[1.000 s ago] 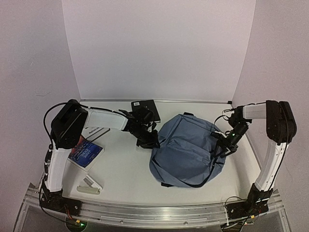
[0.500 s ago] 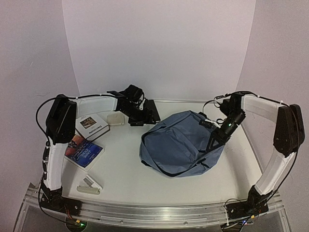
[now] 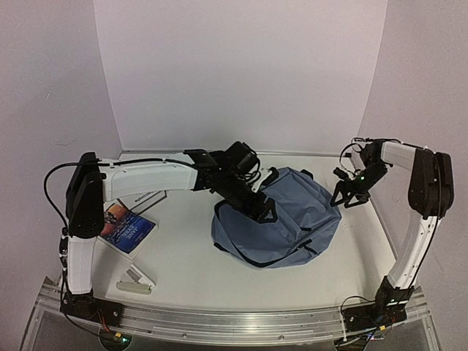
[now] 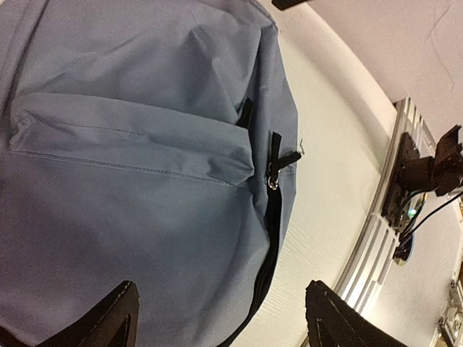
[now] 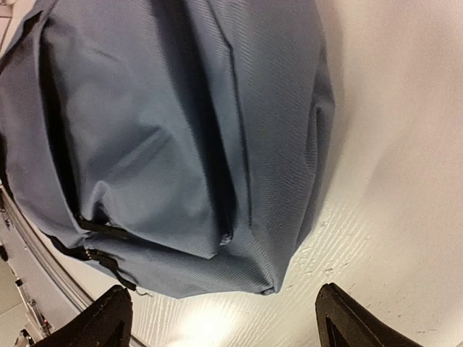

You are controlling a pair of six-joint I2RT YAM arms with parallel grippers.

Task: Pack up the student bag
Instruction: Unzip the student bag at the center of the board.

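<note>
The student bag (image 3: 292, 219) is a soft blue-grey backpack lying slumped at the table's middle right, with a black strap looping along its near edge. My left gripper (image 3: 260, 210) hovers over the bag's left part, open, with nothing between its fingers. In the left wrist view the bag (image 4: 130, 144) fills the left and middle of the picture, its front pocket and a black zipper line with a metal pull (image 4: 273, 173) above the open left gripper (image 4: 221, 322). My right gripper (image 3: 349, 194) stands open just right of the bag, apart from it. The right wrist view shows the bag (image 5: 181, 123) beyond the empty right gripper (image 5: 228, 318).
A blue book (image 3: 124, 228) lies at the left, with a white box (image 3: 142, 197) partly under the left arm behind it. A small white object (image 3: 136, 282) lies near the front left. The aluminium rail (image 3: 234, 322) runs along the near edge.
The left arm has swung from the back left over to the bag, and its gripper has opened. The right gripper has drawn back to the right, off the bag.
</note>
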